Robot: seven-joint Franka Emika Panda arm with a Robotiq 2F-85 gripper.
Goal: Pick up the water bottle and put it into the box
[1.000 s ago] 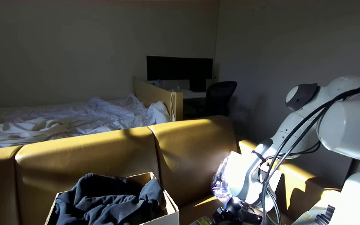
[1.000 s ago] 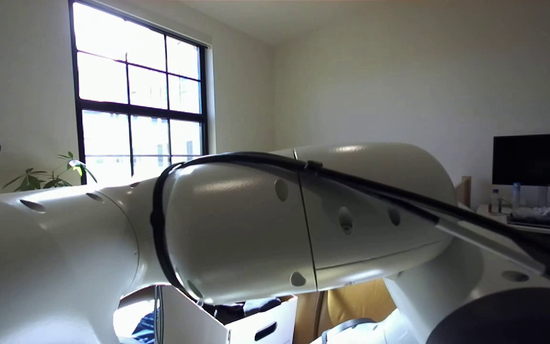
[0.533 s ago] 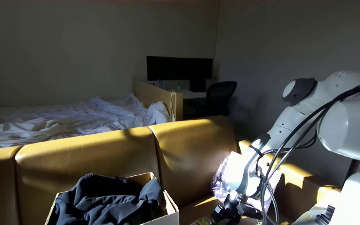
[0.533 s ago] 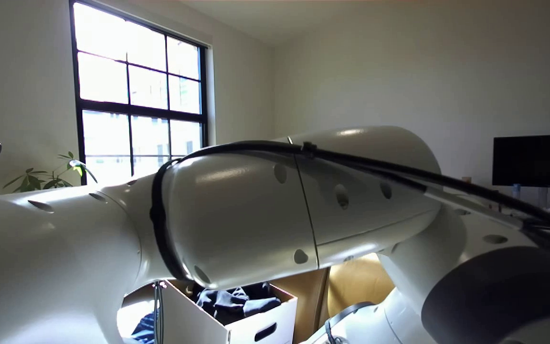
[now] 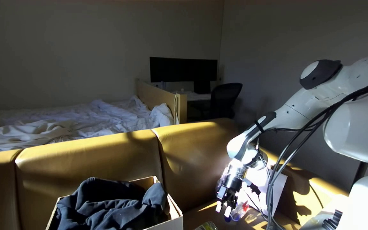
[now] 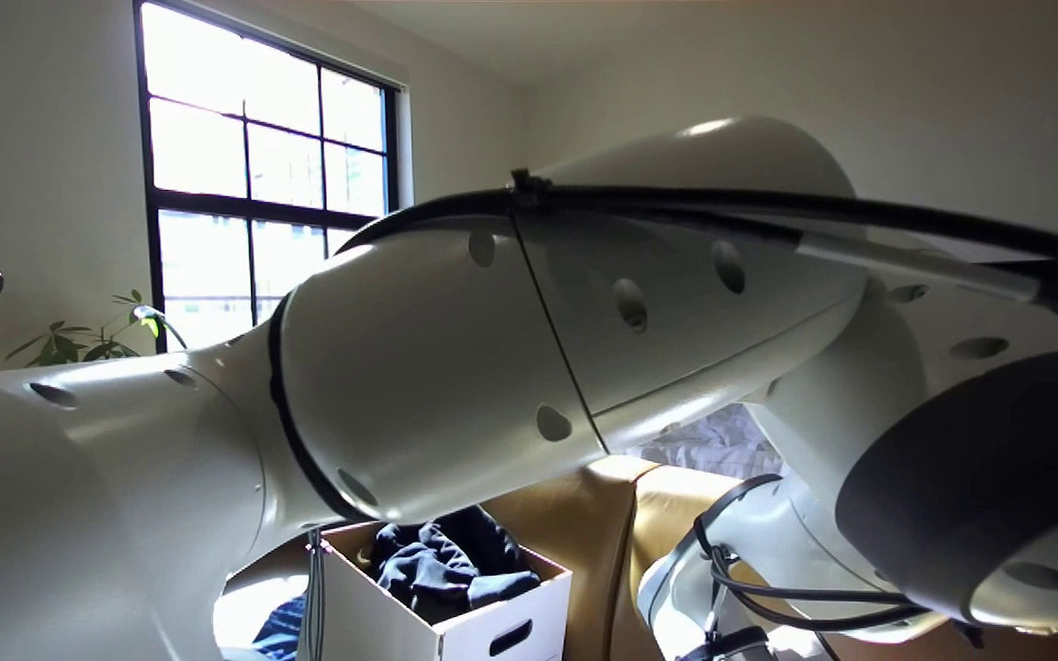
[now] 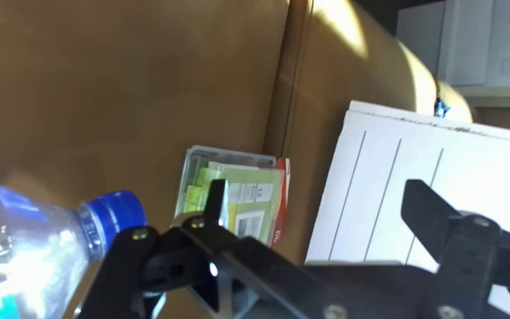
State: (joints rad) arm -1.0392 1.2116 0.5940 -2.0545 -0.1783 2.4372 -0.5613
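The water bottle (image 7: 38,248), clear with a blue cap, lies at the lower left of the wrist view. In an exterior view the bottle (image 5: 236,216) lies on the sofa seat, just behind and beside the fingertips. My gripper (image 5: 223,209) points down there at a slant. In the wrist view my gripper (image 7: 316,188) is open with its fingers wide apart and nothing between them; the bottle is outside the left finger. In an exterior view the box (image 5: 175,221) stands left of the gripper with dark cloth (image 5: 113,204) piled in it. The box (image 6: 501,633) also shows in the other exterior view.
A clear package with green cards (image 7: 255,195) lies on the seat near the bottle. A white lined board (image 7: 370,199) leans at the sofa's armrest end. The sofa backrest (image 5: 200,153) rises behind. Cables (image 5: 279,169) hang along the arm.
The arm has lifted, and my gripper has risen and swung to point down at a slant. The bottle, hidden before, now shows beside the fingertips. The box has not moved.
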